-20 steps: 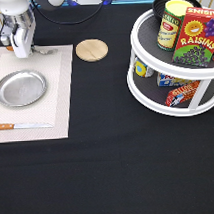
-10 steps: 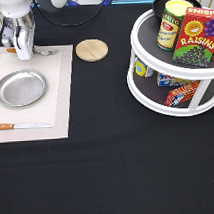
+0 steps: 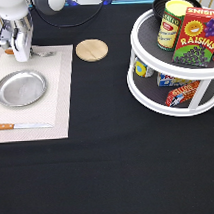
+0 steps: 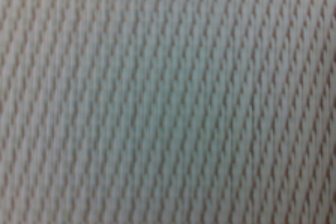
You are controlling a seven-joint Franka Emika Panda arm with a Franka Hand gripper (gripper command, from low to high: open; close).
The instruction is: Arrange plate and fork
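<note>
The claw (image 3: pixel 21 54) is down on the woven placemat (image 3: pixel 54 87) at the worktop's top-left corner, over the fork (image 3: pixel 40 54), whose tines poke out beside it; whether its fingers are parted or closed cannot be told. The silver plate (image 3: pixel 20 88) lies mid-mat, the knife (image 3: pixel 20 126) along the mat's lower edge. The wrist view shows only mat weave (image 4: pixel 168 112).

A staged lab tabletop — black cloth (image 3: pixel 112 170), a placemat (image 3: pixel 54 97) and a two-tier grocery turntable (image 3: pixel 173 67).
</note>
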